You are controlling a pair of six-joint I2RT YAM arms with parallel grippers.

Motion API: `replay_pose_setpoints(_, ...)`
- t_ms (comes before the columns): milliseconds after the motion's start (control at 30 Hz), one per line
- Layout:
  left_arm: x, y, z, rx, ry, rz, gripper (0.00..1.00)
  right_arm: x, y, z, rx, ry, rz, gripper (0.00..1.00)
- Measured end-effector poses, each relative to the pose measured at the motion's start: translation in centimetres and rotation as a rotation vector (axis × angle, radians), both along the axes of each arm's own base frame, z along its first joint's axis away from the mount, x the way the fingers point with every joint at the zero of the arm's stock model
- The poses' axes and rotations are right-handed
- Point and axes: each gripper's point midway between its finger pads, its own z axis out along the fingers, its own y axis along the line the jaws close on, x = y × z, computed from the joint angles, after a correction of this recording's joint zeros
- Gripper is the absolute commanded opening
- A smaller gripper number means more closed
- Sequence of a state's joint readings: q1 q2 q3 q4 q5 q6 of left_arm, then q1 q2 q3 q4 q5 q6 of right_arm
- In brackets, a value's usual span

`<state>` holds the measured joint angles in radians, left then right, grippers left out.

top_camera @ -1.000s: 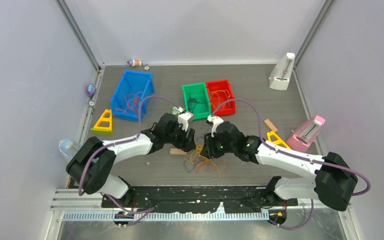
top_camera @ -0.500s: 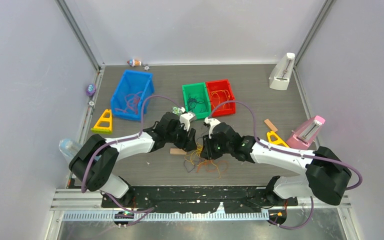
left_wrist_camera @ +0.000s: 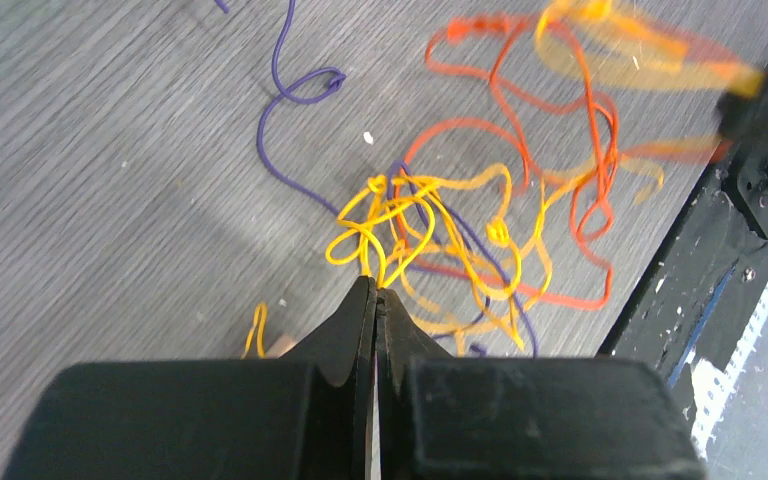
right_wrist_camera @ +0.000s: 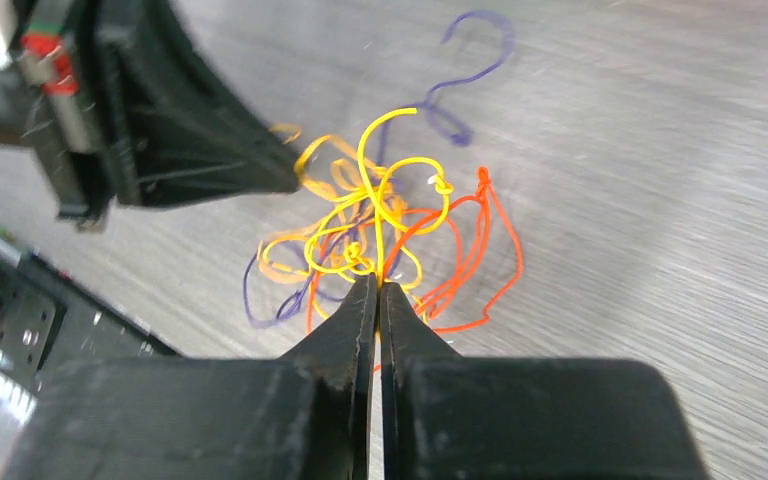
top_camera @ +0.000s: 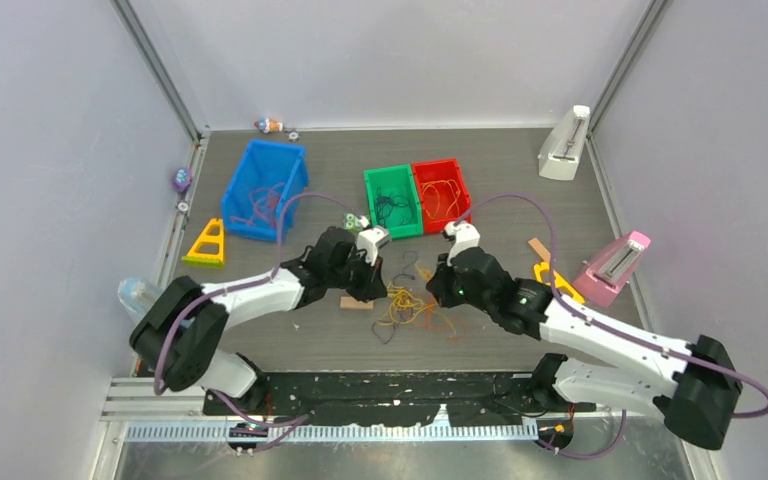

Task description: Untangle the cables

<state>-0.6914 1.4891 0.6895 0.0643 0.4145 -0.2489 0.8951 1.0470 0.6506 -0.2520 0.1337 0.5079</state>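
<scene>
The cables (top_camera: 415, 308) lie as a loose tangle of yellow, orange, red-orange and purple strands on the grey table between my two arms. In the left wrist view the tangle (left_wrist_camera: 460, 240) spreads just ahead of my left gripper (left_wrist_camera: 375, 290), which is shut on a yellow strand at its tip. A purple strand (left_wrist_camera: 290, 130) trails off to the left there. My right gripper (right_wrist_camera: 377, 282) is shut on a yellow cable (right_wrist_camera: 380, 180) that rises out of the knot. From above, the left gripper (top_camera: 380, 288) and right gripper (top_camera: 432, 293) flank the tangle.
Behind the tangle stand a blue bin (top_camera: 260, 185), a green bin (top_camera: 392, 200) and a red bin (top_camera: 440, 192), each holding strands. A wooden block (top_camera: 357, 303) lies beside the left gripper. Yellow triangles (top_camera: 207, 243) (top_camera: 555, 278) and a pink stand (top_camera: 615, 265) sit at the sides.
Both grippers have closed on yellow strands. The right arm has moved a little to the right, and the tangle lies about where it was.
</scene>
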Motion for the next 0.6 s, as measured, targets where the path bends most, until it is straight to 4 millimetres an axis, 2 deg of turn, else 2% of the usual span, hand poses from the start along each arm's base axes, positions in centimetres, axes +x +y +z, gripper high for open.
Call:
replay_pose_setpoints(167, -0.3, 1.6, 1.8, -0.028, -0.097, 0.049, 0.00, 1.0, -4.2, 1.5, -0.018, -0.084, -0.194, 0.05)
replay_pose_setpoints(300, -0.2, 3.4, 3.1, -0.054, -0.203, 0.125, 0.00, 1.1, -8.0, 0.9, -0.056, -0.101, -0.345, 0.05)
replay_pose_setpoints(433, -0.1, 5.3, 3.9, -0.073, -0.295, 0.206, 0.00, 1.0, -10.7, 0.3, -0.071, -0.111, -0.467, 0.05)
replay_pose_setpoints(600, 0.9, 7.3, 4.5, -0.059, -0.374, 0.323, 0.00, 0.5, -14.3, -0.5, -0.094, -0.116, -0.624, 0.05)
